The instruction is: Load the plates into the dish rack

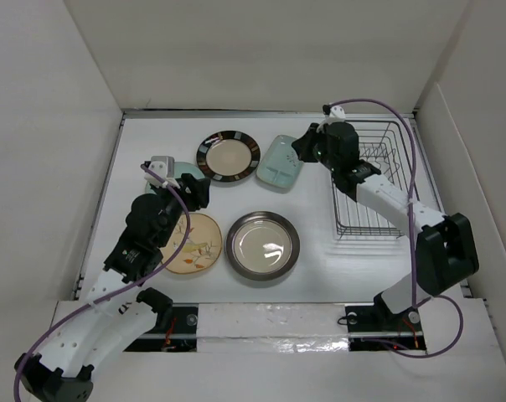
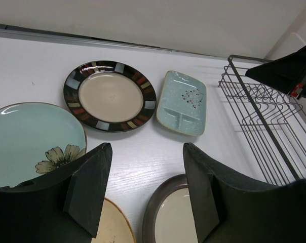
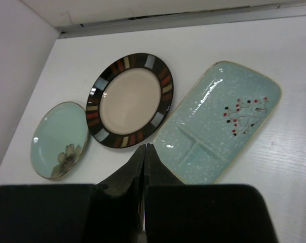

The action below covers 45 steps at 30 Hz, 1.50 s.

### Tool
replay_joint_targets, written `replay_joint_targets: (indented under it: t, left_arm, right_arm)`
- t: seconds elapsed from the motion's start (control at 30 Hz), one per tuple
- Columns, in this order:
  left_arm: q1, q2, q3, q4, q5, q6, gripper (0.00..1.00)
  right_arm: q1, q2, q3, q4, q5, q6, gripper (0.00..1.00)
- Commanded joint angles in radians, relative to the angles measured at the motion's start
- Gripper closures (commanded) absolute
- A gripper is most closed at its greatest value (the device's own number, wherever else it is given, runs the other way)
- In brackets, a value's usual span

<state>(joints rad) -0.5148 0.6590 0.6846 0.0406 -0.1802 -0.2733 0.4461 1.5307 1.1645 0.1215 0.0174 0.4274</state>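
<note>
Overhead, five plates (image 1: 263, 244) lie flat on the white bench (image 1: 320, 276), left of the dark wire dish rack (image 1: 362, 219). Left wrist: left jaws part open, empty, beside the round pale teal plate (image 2: 31, 139). Right wrist: right jaws pressed together, empty.

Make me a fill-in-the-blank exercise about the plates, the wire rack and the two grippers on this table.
1. The dark wire dish rack is completely ____.
2. The squarish mint-green plate lies between the brown-rimmed cream round plate and the ____.
3. The left gripper has its jaws ____.
4. The right gripper has its jaws ____.

Missing words: empty; dish rack; open; shut.
</note>
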Motion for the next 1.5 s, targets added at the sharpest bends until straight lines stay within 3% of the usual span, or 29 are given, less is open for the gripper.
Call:
replay_joint_targets:
  t: [0.0, 0.1, 0.2, 0.23, 0.3, 0.33, 0.37, 0.4, 0.47, 0.53, 0.73, 0.8, 0.83, 0.93, 1.23, 1.47]
  left_arm:
    - [0.004, -0.002, 0.018, 0.044, 0.013, -0.012, 0.45]
    - [0.004, -0.013, 0.013, 0.039, 0.027, 0.005, 0.45]
    - [0.004, -0.032, 0.016, 0.039, 0.061, 0.009, 0.46]
    - [0.004, -0.044, 0.016, 0.039, 0.067, 0.011, 0.48]
    - [0.004, -0.056, 0.013, 0.039, 0.076, 0.013, 0.52]
    - [0.004, -0.071, 0.012, 0.039, 0.088, 0.011, 0.58]
    - [0.004, -0.081, 0.012, 0.041, 0.117, 0.013, 0.63]
    - [0.004, -0.088, 0.012, 0.044, 0.125, 0.013, 0.67]
    - [0.004, -0.110, 0.009, 0.044, 0.125, 0.014, 0.89]
    - [0.004, -0.130, 0.012, 0.033, 0.123, 0.013, 1.00]
    - [0.004, -0.150, 0.015, 0.033, 0.127, 0.011, 0.97]
    - [0.004, -0.147, 0.016, 0.031, 0.156, 0.011, 0.87]
    - [0.004, -0.145, 0.016, 0.035, 0.165, 0.011, 0.76]
    - [0.004, -0.134, 0.015, 0.036, 0.189, 0.011, 0.62]
    - [0.004, -0.137, 0.020, 0.042, 0.262, 0.003, 0.58]
    - [0.004, -0.142, 0.015, 0.042, 0.242, 0.008, 0.58]
  right_arm:
    - [-0.017, 0.032, 0.011, 0.055, -0.043, 0.057, 1.00]
    - [-0.026, 0.080, -0.009, 0.078, -0.022, 0.065, 1.00]
    - [-0.003, 0.112, 0.004, 0.027, 0.113, 0.070, 0.97]
    - [-0.003, 0.112, -0.002, 0.026, 0.137, 0.076, 0.93]
    - [-0.003, 0.120, -0.017, 0.035, 0.179, 0.100, 0.68]
    - [-0.003, 0.134, -0.016, 0.032, 0.185, 0.106, 0.59]
    - [-0.003, 0.141, -0.016, 0.032, 0.208, 0.112, 0.44]
    - [-0.003, 0.149, -0.016, 0.032, 0.223, 0.131, 0.42]
    - [-0.003, 0.173, -0.020, 0.043, 0.274, 0.143, 0.36]
    - [-0.003, 0.218, 0.010, 0.020, 0.303, 0.160, 0.35]
    - [-0.003, 0.287, 0.069, -0.019, 0.320, 0.217, 0.35]
    - [0.008, 0.327, 0.101, -0.054, 0.351, 0.238, 0.35]
    - [0.008, 0.338, 0.106, -0.062, 0.361, 0.244, 0.35]
    - [0.019, 0.381, 0.122, -0.103, 0.398, 0.286, 0.37]
    - [0.019, 0.462, 0.123, -0.083, 0.339, 0.395, 0.38]
    - [0.008, 0.523, 0.127, -0.030, 0.295, 0.455, 0.51]
